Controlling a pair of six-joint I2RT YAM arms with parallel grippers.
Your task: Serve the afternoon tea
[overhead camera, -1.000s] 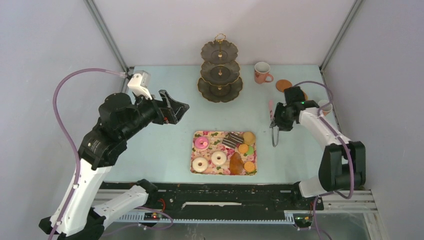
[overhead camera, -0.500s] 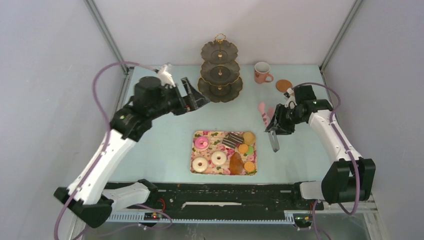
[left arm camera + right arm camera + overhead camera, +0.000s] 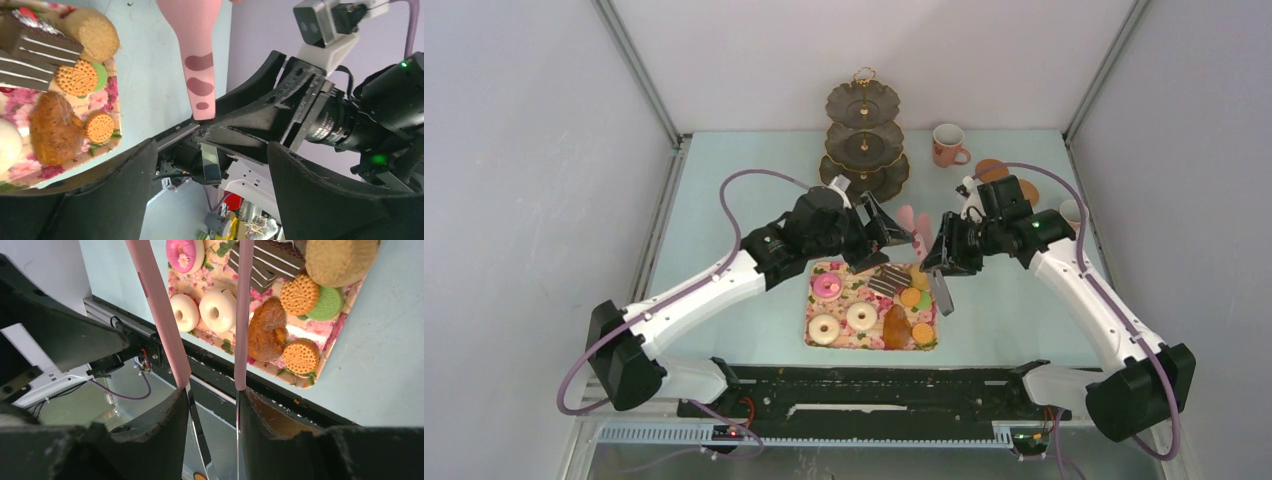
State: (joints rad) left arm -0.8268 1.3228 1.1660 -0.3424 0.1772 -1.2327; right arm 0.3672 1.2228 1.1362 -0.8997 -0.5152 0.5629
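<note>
All pastries (image 3: 861, 316) are sitting unserved on the tray (image 3: 845, 299) at centre frame, while the right jaws are pinching the tongs (image 3: 159, 315) over its right edge and the left jaws are gaping empty beside.

Both arms extended inward toward each other, left hand (image 3: 892, 240) with fingers spread wide, right hand (image 3: 936, 258) tilted downward, clamped around tongs (image 3: 942, 293)
</note>
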